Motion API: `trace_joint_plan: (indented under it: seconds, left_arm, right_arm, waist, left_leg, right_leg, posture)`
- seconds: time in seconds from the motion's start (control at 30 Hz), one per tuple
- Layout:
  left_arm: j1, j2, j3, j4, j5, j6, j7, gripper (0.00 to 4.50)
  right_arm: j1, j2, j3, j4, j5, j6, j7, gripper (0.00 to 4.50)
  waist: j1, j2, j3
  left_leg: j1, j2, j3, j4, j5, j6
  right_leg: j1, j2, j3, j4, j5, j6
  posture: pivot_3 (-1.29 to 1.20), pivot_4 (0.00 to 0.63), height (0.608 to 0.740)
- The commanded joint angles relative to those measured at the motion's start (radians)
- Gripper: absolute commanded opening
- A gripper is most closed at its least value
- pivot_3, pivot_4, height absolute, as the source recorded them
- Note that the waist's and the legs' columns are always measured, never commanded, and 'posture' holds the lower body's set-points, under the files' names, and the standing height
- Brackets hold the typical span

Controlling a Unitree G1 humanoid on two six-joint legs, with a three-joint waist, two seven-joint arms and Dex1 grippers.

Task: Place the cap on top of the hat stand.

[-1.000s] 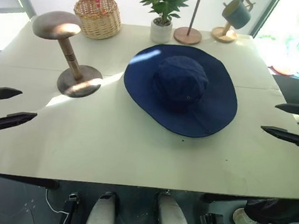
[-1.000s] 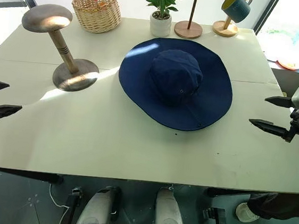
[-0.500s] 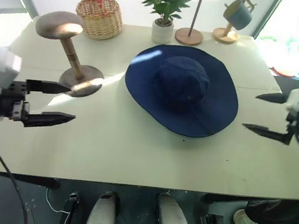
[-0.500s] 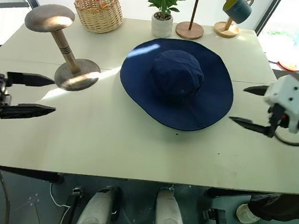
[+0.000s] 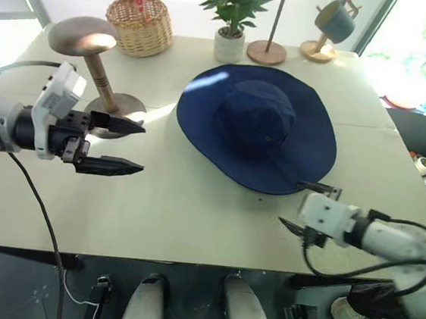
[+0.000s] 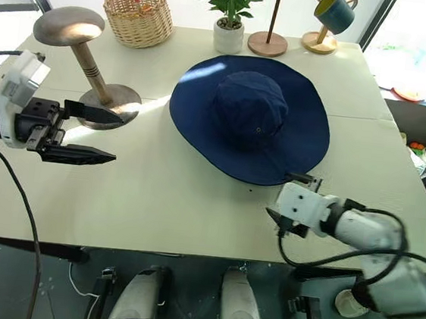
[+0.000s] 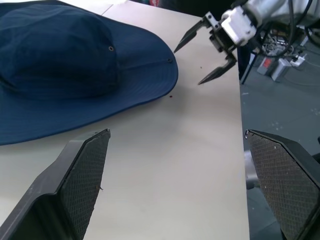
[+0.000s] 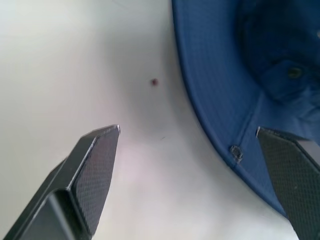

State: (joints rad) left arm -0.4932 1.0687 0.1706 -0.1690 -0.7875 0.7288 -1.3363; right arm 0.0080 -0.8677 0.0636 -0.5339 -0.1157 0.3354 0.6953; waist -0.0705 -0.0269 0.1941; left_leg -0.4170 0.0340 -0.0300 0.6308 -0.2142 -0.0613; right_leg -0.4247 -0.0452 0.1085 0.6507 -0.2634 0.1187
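The large navy blue floppy fabric cap (image 5: pixel 258 126) w/ wide round brim is seen lying flat, crown up, at the centre of the pale table (image 5: pixel 192 211); the brown wooden mushroom-shaped hat stand (image 5: pixel 93 71) is set well apart toward the robot's left, its domed top bare. The approach-to-grasp step is judged to be in hand: nothing is lifted yet. The right gripper (image 6: pixel 289 198) is held low at the near brim edge, jaws spread wide, one finger just over the brim & one over bare table; nothing is gripped. The left gripper (image 5: pixel 119 146) is poised beside the stand's base, pointing toward the cap, jaws wide apart, empty. Next, the brim would prob. need to be pinched by the right gripper, w/ the floppy fabric likely to sag when lifted.
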Motion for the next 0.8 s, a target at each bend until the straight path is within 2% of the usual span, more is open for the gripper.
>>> trace_joint_plan:
  seconds: [0.03, 0.17, 0.43, 0.53, 0.7, 0.77, 0.8]
  left_arm:
    - [-0.02, 0.003, 0.006, -0.001, 0.009, -0.013, -0.008, 4.5]
    - [-0.012, -0.004, 0.028, -0.014, 0.0, 0.0, 0.008, 4.5]
    - [0.005, -0.01, 0.057, -0.035, -0.012, 0.012, 0.039, 4.5]
    - [0.019, -0.008, 0.067, -0.047, -0.014, 0.012, 0.049, 4.5]
    - [0.036, -0.005, 0.083, -0.06, -0.025, 0.018, 0.063, 4.5]
    - [0.042, -0.004, 0.087, -0.066, -0.028, 0.02, 0.068, 4.5]
    - [0.042, -0.005, 0.088, -0.068, -0.031, 0.023, 0.071, 4.5]
  right_arm:
    - [-0.043, 0.042, 0.082, 0.054, -0.123, -0.057, -0.078, 4.45]
    - [-0.185, 0.123, 0.193, 0.297, -0.273, -0.153, -0.192, 4.45]
    - [-0.342, 0.188, 0.239, 0.608, -0.344, -0.311, -0.289, 4.45]
    - [-0.364, 0.204, 0.235, 0.647, -0.32, -0.355, -0.279, 3.56]
    - [-0.356, 0.221, 0.212, 0.625, -0.286, -0.36, -0.245, 1.1]
    - [-0.346, 0.225, 0.204, 0.603, -0.27, -0.347, -0.223, 0.38]
    - [-0.338, 0.23, 0.195, 0.582, -0.245, -0.33, -0.204, 0.16]
  waist:
    - [0.002, 0.0, 0.0]
    - [0.0, -0.003, -0.002]
    - [0.002, -0.01, -0.006]
    - [0.002, -0.011, -0.007]
    - [0.002, -0.011, -0.007]
    - [0.002, -0.011, -0.007]
    - [0.003, -0.011, -0.007]
  left_leg:
    - [0.0, 0.0, 0.0, 0.0, 0.0, 0.0]
    - [-0.001, 0.0, 0.0, 0.001, 0.0, 0.0]
    - [0.01, 0.0, -0.001, 0.001, 0.0, 0.0]
    - [0.011, 0.0, -0.002, 0.001, 0.0, 0.0]
    - [0.011, 0.0, -0.003, 0.0, 0.0, 0.0]
    - [0.011, 0.0, -0.003, 0.0, 0.0, 0.0]
    - [0.011, 0.0, -0.003, 0.0, 0.0, 0.0]
  right_leg:
    - [0.0, 0.0, 0.0, 0.0, 0.0, 0.0]
    - [0.0, 0.0, 0.0, 0.0, 0.0, 0.0]
    - [0.012, 0.0, 0.0, -0.001, 0.0, -0.001]
    - [0.015, 0.0, 0.0, -0.002, 0.0, -0.001]
    - [0.015, 0.0, -0.001, -0.002, 0.0, 0.0]
    - [0.015, 0.0, -0.001, -0.002, 0.0, 0.0]
    - [0.015, 0.0, -0.001, -0.002, -0.001, 0.0]
  posture:
    - [0.0, 0.15, 0.74]
    - [0.0, 0.15, 0.74]
    - [0.0, 0.15, 0.74]
    - [0.0, 0.15, 0.74]
    - [0.0, 0.15, 0.74]
    - [0.0, 0.15, 0.74]
    - [0.0, 0.15, 0.74]
